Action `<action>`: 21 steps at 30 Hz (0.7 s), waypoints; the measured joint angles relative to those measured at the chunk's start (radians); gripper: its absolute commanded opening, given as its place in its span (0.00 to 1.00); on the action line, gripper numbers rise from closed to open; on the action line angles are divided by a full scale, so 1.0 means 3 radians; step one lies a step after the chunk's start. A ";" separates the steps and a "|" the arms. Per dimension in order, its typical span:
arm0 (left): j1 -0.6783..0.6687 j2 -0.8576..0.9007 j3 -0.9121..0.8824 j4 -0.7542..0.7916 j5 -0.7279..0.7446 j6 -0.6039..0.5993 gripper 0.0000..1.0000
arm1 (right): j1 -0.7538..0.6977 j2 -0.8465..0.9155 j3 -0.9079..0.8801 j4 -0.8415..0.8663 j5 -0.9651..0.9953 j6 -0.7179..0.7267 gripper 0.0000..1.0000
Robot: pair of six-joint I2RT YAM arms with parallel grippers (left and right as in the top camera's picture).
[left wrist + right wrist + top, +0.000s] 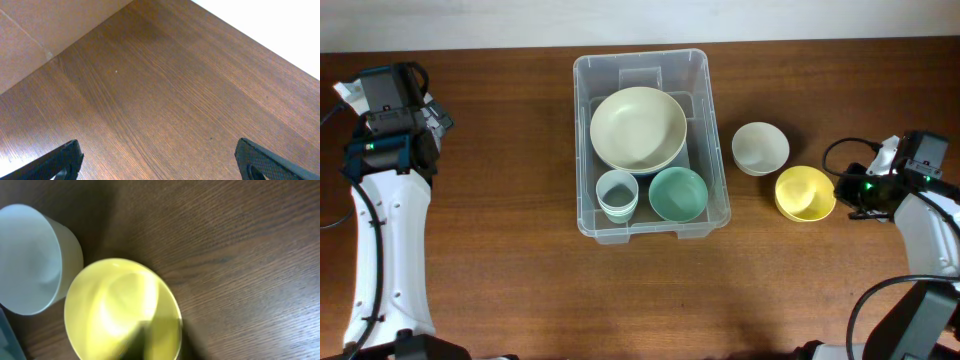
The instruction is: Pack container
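Note:
The clear plastic container [582, 140] stands at the table's middle and holds a large cream bowl [638, 128], a stack of pale cups [617, 194] and a green bowl [678, 193]. To its right on the wood sit a white bowl [760, 148] [30, 260] and a yellow bowl [804, 192] [115, 310]. My right gripper [848, 190] [165, 347] is at the yellow bowl's right rim. One dark, blurred finger [142, 342] is above the bowl's rim, and how wide the jaws stand is unclear. My left gripper [425, 125] [157, 160] hangs open over bare wood at the far left.
The table's back edge meets a pale wall just behind the container. A corner of the container [5, 337] shows at the lower left of the right wrist view. Cables trail beside both arms.

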 measured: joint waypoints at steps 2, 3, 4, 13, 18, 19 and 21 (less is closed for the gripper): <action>0.0000 0.0000 0.0000 -0.0001 0.0000 0.0001 0.99 | 0.0000 0.0000 0.0000 0.0000 0.0038 -0.0011 0.86; 0.0000 0.0000 0.0000 -0.0001 0.0000 0.0001 1.00 | 0.0000 0.0000 0.0000 -0.0001 0.0062 -0.0014 0.89; 0.0000 0.0000 0.0000 -0.0001 0.0000 0.0001 0.99 | 0.0000 0.0000 0.0000 0.0001 0.0085 -0.0019 0.91; 0.0000 0.0000 0.0000 -0.0001 0.0000 0.0001 0.99 | 0.0000 0.0142 -0.0028 0.0188 0.0172 -0.0163 0.91; 0.0000 0.0000 0.0000 -0.0001 0.0000 0.0001 0.99 | 0.0000 0.0408 -0.0175 0.0394 0.0156 -0.0183 0.89; 0.0000 0.0000 0.0000 -0.0001 0.0000 0.0000 0.99 | 0.0000 0.0459 -0.0195 0.0415 0.0128 -0.0200 0.89; 0.0000 0.0000 0.0000 -0.0001 0.0000 0.0001 0.99 | 0.0001 0.0552 -0.0214 0.0460 0.0019 -0.0282 0.89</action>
